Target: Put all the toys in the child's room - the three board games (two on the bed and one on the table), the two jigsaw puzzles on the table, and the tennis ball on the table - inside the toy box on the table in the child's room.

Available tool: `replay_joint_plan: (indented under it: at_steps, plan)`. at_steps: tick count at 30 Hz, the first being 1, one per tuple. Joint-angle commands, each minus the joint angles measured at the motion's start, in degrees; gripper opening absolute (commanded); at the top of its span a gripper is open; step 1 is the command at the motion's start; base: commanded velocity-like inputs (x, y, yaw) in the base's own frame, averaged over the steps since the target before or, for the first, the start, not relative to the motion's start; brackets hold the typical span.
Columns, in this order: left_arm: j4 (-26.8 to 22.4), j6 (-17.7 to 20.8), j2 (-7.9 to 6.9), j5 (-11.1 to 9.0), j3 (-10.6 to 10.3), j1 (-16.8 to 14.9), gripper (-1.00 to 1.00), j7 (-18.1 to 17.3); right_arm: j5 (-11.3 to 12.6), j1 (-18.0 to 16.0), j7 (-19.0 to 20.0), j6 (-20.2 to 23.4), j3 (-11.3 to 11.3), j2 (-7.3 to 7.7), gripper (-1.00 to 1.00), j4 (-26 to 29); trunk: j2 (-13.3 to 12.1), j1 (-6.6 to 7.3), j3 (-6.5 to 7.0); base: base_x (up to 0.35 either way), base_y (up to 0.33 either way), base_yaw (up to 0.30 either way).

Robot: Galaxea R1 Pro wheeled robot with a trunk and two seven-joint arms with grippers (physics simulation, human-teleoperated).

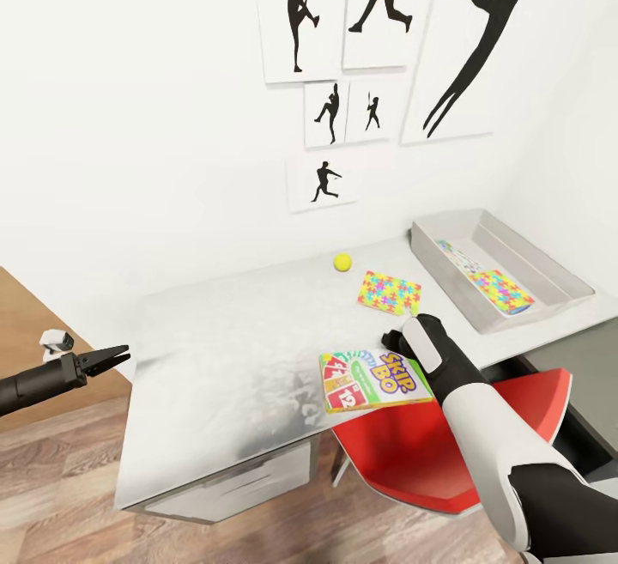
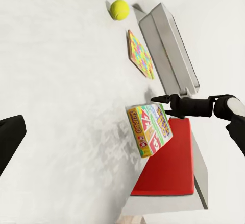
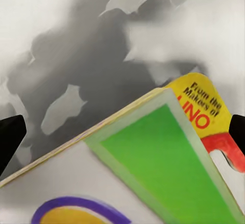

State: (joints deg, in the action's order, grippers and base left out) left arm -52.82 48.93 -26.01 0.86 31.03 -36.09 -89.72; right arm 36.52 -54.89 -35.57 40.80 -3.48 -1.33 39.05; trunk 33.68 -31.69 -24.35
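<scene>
- Right gripper [image 1: 396, 339] hangs just above the far edge of the Skip-Bo board game [image 1: 371, 379]. In its wrist view both fingertips [image 3: 11, 137] sit wide apart at the frame's sides with the printed lid between them — spread open, nothing gripped.
- Skip-Bo lies on the table [image 1: 223, 341] at its near edge, the corner jutting out over the red chair [image 1: 429, 452]. Any downward nudge there could tip or slide it off — my main worry.
- Flat box, thin edges: closing onto the lid face instead of across an edge would likely just skate off.
- Beyond Skip-Bo, toward the wall, lie a jigsaw puzzle [image 1: 390, 291] and the tennis ball [image 1: 342, 263]; a careless sweep could roll the ball away.
- Toy box [image 1: 549, 276] stands past the puzzle on the chair's side, already holding some flat toys, so the carry must clear its rim.
- Left gripper [image 1: 116, 357] hovers off the table's opposite end, jaws spread wide, empty.
</scene>
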Motion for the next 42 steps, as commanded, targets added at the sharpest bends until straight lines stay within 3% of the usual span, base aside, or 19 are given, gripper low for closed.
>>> replay_joint_plan:
  at_steps: [1,24,42]
  plan:
    - [0.0,0.62,-0.01,0.1,0.01,-0.03,1.0,-0.28,0.65,-0.04,-0.59,0.06,-0.21,0.03,1.0,0.06,0.07,-0.02,-0.08,-0.003,0.002,0.0]
    - [0.0,0.64,-0.01,0.1,0.0,-0.05,1.0,-0.28,0.65,-0.04,-0.59,0.07,-0.21,0.01,1.0,0.06,0.07,-0.02,-0.08,-0.045,0.093,0.0]
    - [0.08,0.82,-0.01,0.11,0.0,-0.04,1.0,-0.28,0.65,-0.04,-0.62,0.15,-0.21,0.01,1.0,0.06,0.07,-0.02,-0.08,-0.051,0.266,0.0]
